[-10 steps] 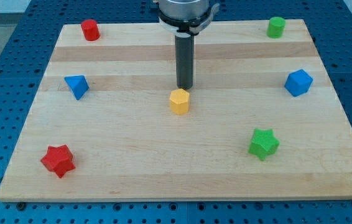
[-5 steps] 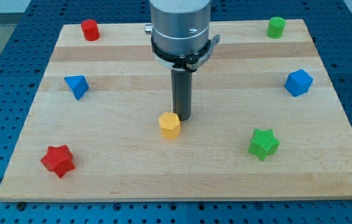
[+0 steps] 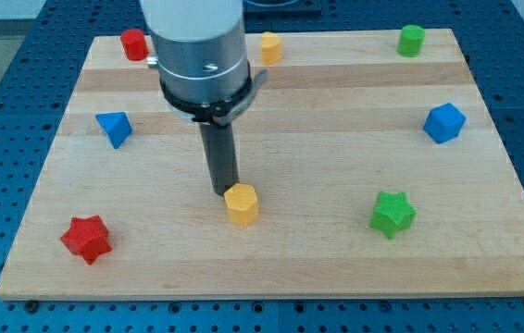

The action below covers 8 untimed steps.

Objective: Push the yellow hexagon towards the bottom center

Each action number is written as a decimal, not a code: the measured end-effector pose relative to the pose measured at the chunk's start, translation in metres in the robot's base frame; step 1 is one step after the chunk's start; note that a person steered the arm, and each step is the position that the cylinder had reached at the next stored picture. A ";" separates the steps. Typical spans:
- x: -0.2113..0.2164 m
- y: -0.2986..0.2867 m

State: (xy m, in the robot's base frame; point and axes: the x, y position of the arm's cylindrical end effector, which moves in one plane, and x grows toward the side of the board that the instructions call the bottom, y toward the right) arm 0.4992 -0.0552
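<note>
The yellow hexagon (image 3: 242, 204) lies on the wooden board (image 3: 271, 268), a little left of centre and below the middle. My tip (image 3: 224, 191) touches its upper left side. The rod rises from there to the arm's grey cylinder (image 3: 201, 55) at the view's top left of centre.
A second yellow block (image 3: 270, 46) sits at the top edge. A red cylinder (image 3: 133, 43) is top left, a green cylinder (image 3: 411, 40) top right. A blue block (image 3: 114, 128) is at left, a blue block (image 3: 444, 122) at right. A red star (image 3: 87, 239) is bottom left, a green star (image 3: 392, 214) lower right.
My tip has moved down and to the left, pushing the yellow hexagon from the board's centre downward and left. The arm's move has uncovered the second yellow block at the top.
</note>
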 end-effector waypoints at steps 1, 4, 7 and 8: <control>0.004 0.003; 0.052 0.012; 0.035 0.015; 0.021 0.042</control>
